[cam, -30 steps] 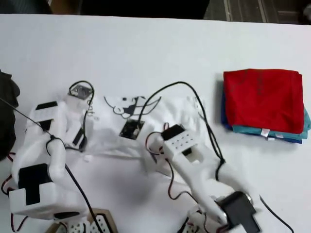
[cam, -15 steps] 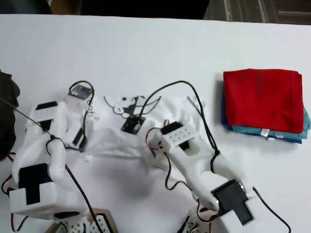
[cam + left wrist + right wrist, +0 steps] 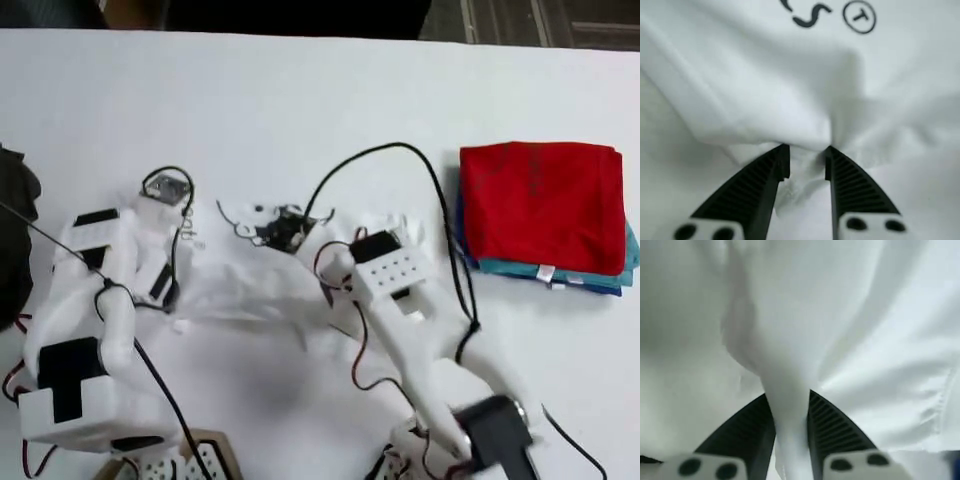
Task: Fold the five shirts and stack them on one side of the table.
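Two pinches on the white shirt point(image 3: 240, 280), mid-surface point(image 3: 300, 100): my left fingers point(image 3: 785, 162) nip a bunched edge, my right fingers point(image 3: 814, 407) clamp a raised fold. I'd lift both evenly and lay the fold flat, clear of the folded stack point(image 3: 540, 205).

Soft matt white cloth in the shirt point(image 3: 240, 285), creased. Ribbed matt black plastic on the jaws of left gripper point(image 3: 806, 162) and right gripper point(image 3: 791, 410). Matt red cloth atop the folded stack point(image 3: 540, 205) right of the shirt.
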Motion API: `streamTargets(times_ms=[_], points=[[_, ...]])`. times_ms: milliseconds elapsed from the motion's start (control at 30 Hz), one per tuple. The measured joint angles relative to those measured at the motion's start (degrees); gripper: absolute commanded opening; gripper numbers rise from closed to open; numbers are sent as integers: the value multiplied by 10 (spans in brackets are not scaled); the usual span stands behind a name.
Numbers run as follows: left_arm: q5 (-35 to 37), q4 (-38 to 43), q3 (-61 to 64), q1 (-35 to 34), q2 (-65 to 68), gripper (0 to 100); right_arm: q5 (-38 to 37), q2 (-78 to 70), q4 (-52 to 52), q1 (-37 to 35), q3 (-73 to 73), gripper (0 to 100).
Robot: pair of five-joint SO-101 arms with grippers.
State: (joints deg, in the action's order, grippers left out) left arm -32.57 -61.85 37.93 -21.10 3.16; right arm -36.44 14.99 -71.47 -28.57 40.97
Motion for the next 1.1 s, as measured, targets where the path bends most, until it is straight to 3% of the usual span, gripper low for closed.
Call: streamTargets(times_ms=[200, 433, 833, 1100], points=[[0, 0, 0, 0, 0, 142, 0, 27, -36, 0, 4, 47], [0, 0, 0, 0, 0, 142, 1, 8, -37, 0, 29, 238], [0, 0, 0, 0, 0, 142, 0, 53, -91, -139, 62, 242], [0, 0, 0, 0, 0, 142, 2, -16, 33, -138, 111, 243]])
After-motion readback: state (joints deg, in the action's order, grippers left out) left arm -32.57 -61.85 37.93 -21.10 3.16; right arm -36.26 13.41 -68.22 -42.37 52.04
